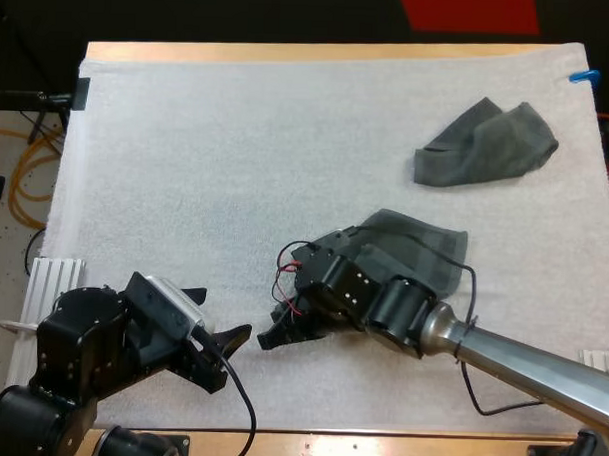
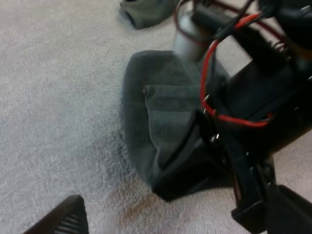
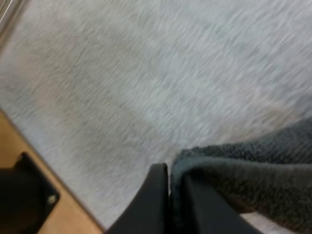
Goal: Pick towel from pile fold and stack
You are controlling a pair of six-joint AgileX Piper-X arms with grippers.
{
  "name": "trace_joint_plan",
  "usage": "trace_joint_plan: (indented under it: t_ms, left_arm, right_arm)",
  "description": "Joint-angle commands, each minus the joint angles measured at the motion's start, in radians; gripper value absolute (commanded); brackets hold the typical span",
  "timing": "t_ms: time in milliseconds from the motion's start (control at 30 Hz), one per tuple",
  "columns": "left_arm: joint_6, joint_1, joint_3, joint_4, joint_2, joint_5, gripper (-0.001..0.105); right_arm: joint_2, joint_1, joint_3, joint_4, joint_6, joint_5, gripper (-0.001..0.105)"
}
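Slippage threatens: the right hand (image 1: 278, 335) pinches only an edge of the towel (image 1: 429, 247), which lies on the mat (image 1: 237, 166) beneath that arm; a tug could free it. The left hand (image 1: 226, 320) stands open nearby.

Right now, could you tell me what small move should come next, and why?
Probably ease the open left gripper toward the towel: the right gripper pinches only one edge, and it lies bunched, so a second grip seems needed to spread it.
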Motion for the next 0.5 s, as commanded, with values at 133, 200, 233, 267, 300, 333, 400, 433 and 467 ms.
trace_joint_plan:
  t_ms: [133,200,233,267,300,333,400,433,467]
  left_arm:
    - [0.003,-0.005,0.000,-0.010,-0.003,0.004,0.072]
    - [0.003,-0.005,0.000,-0.019,-0.003,0.004,0.072]
    - [0.003,-0.005,0.000,-0.026,-0.003,0.004,0.072]
    - [0.003,-0.005,0.000,-0.031,-0.003,0.004,0.072]
    - [0.003,-0.005,0.000,-0.033,-0.003,0.004,0.072]
    - [0.003,-0.005,0.000,-0.033,-0.003,0.004,0.072]
    - [0.003,-0.005,0.000,-0.033,-0.003,0.004,0.072]
    - [0.003,-0.005,0.000,-0.033,-0.003,0.004,0.072]
    - [0.003,-0.005,0.000,-0.033,-0.003,0.004,0.072]
  right_arm:
    - [-0.003,-0.003,-0.018,-0.014,0.009,-0.158,0.046]
    - [-0.003,-0.003,-0.028,-0.014,0.009,-0.203,0.057]
    - [-0.003,-0.003,-0.036,-0.012,0.007,-0.216,0.063]
    - [-0.003,-0.003,-0.039,-0.010,0.007,-0.218,0.064]
    - [-0.003,-0.003,-0.049,-0.004,-0.002,-0.213,0.065]
    - [-0.003,-0.003,-0.058,0.006,-0.017,-0.194,0.064]
    - [-0.003,-0.003,-0.073,0.035,-0.058,-0.145,0.064]
    - [-0.003,-0.003,-0.084,0.062,-0.092,-0.104,0.064]
    - [-0.003,-0.003,-0.090,0.079,-0.108,-0.074,0.064]
